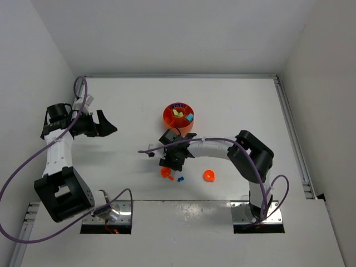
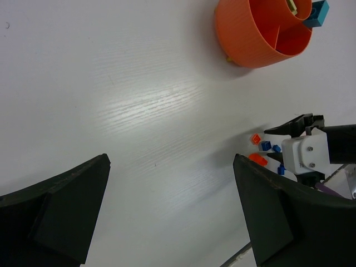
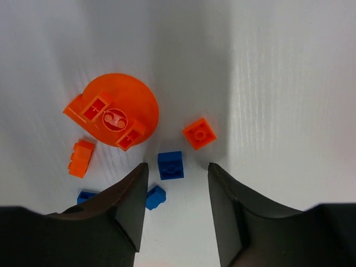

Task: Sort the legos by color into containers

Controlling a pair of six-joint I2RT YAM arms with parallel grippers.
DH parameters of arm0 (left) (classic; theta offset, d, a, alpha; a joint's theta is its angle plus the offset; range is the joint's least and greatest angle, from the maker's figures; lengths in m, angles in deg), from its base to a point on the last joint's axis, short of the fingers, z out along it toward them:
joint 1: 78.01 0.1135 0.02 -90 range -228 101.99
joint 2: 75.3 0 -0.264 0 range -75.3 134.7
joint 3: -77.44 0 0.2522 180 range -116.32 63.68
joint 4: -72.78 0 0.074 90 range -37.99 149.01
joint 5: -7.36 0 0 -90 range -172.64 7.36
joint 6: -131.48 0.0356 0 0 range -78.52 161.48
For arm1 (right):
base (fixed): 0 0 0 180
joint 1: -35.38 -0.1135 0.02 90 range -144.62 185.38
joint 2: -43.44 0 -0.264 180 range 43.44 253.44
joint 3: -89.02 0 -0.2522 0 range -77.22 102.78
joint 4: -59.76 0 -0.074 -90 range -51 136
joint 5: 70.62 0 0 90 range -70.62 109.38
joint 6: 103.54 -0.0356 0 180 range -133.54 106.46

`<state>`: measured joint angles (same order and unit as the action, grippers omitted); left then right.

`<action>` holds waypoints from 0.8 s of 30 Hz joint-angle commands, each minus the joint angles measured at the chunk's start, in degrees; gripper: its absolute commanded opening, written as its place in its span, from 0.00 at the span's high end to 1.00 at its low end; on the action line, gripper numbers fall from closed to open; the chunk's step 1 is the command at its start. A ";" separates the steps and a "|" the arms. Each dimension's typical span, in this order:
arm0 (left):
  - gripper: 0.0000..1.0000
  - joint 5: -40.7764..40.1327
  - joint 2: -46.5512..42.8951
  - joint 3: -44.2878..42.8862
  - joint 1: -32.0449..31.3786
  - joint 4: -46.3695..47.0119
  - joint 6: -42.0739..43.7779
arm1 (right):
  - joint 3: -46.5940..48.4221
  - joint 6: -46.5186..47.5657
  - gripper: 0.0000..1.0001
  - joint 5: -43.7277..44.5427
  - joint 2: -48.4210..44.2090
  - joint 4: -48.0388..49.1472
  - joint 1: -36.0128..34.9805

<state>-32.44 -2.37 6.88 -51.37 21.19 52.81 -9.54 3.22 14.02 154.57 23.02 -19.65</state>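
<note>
The round orange dish (image 1: 178, 115) with its containers stands mid-table and holds lime, cyan and purple legos; a cyan brick (image 2: 318, 14) rests at its rim. My right gripper (image 3: 177, 166) hovers open over loose legos in front of the dish. A blue brick (image 3: 170, 165) lies just beyond its fingertips, between them, ungripped. Around it lie an orange square brick (image 3: 199, 133), a round orange piece (image 3: 114, 114) with small bricks on it, a small orange brick (image 3: 82, 158) and two more blue bricks (image 3: 156, 197). My left gripper (image 2: 171, 158) is open and empty, far to the left.
A second round orange piece (image 1: 209, 176) lies on the table right of the cluster, in front of the right arm's forearm (image 1: 214, 147). A purple cable (image 1: 150, 150) runs from the right wrist. White walls enclose the table on three sides.
</note>
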 commanded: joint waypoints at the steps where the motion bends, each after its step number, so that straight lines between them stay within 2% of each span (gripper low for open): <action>1: 0.00 1.75 -0.33 -2.09 0.70 0.47 1.15 | 0.44 0.56 0.54 0.71 0.75 2.06 -0.61; 4: 0.00 1.75 -0.33 -2.09 1.23 0.47 1.15 | -0.18 0.04 0.66 1.23 0.75 2.68 -1.14; 8: 0.00 1.75 0.20 -1.56 1.23 0.47 1.15 | -0.18 0.03 0.95 1.24 0.06 1.98 -1.14; 9: 0.00 1.75 0.20 -1.56 1.23 0.47 1.15 | -0.18 0.03 0.97 1.76 -0.47 1.02 -1.14; 13: 0.00 1.75 0.20 -1.56 1.23 0.47 1.15 | 2.27 -0.49 1.00 1.76 -5.48 -3.11 0.18; 17: 0.00 1.75 0.20 -1.56 1.23 0.99 1.15 | 7.46 -1.02 1.00 5.36 -11.62 -4.53 2.02; 24: 0.00 1.22 0.20 -1.56 1.23 1.52 0.09 | 17.74 -1.02 1.00 8.71 -10.58 -7.95 5.45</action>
<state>-32.46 -2.15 6.88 -50.91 21.06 52.81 4.34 2.89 20.20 144.58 16.63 -15.91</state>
